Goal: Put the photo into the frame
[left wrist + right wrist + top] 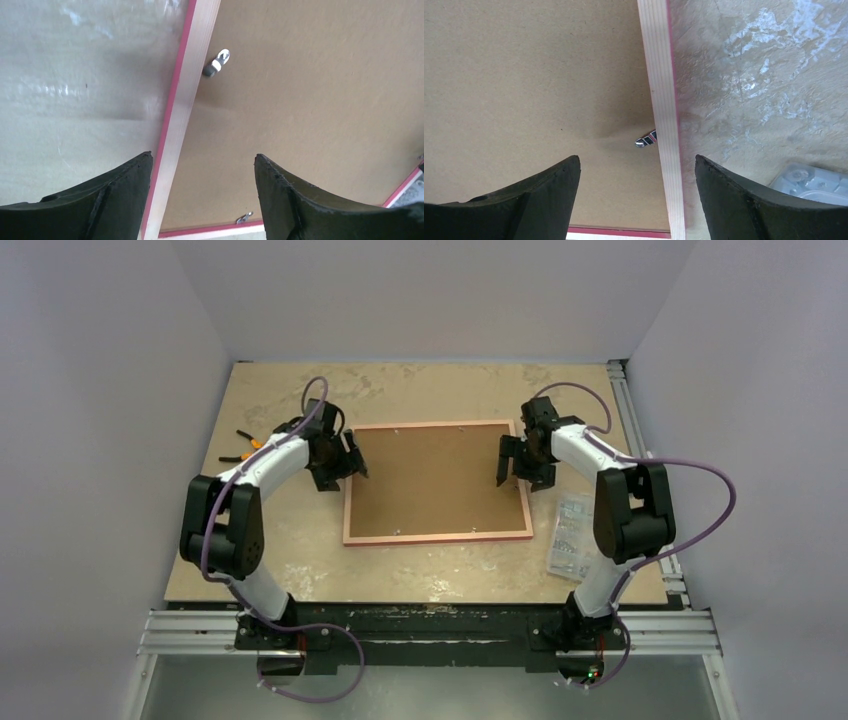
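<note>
Hovering with jaws spread wide and empty, left gripper (350, 464) and right gripper (504, 466) straddle opposite side rails of the frame (437, 536), face-down mid-table with backing board (435, 480) in, photo not visible, so likely the clip stage: next needs a fine nudge on the metal tabs (218, 62).

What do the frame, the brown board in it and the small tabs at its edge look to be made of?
The frame: a pale, finely grooved rail with a pink painted outer edge, probably wood or a wood-look composite. The brown board: a matt, even tan, slightly fibrous surface, likely hardboard or MDF. The tabs: shiny, silver and reflective, so apparently metal.
</note>
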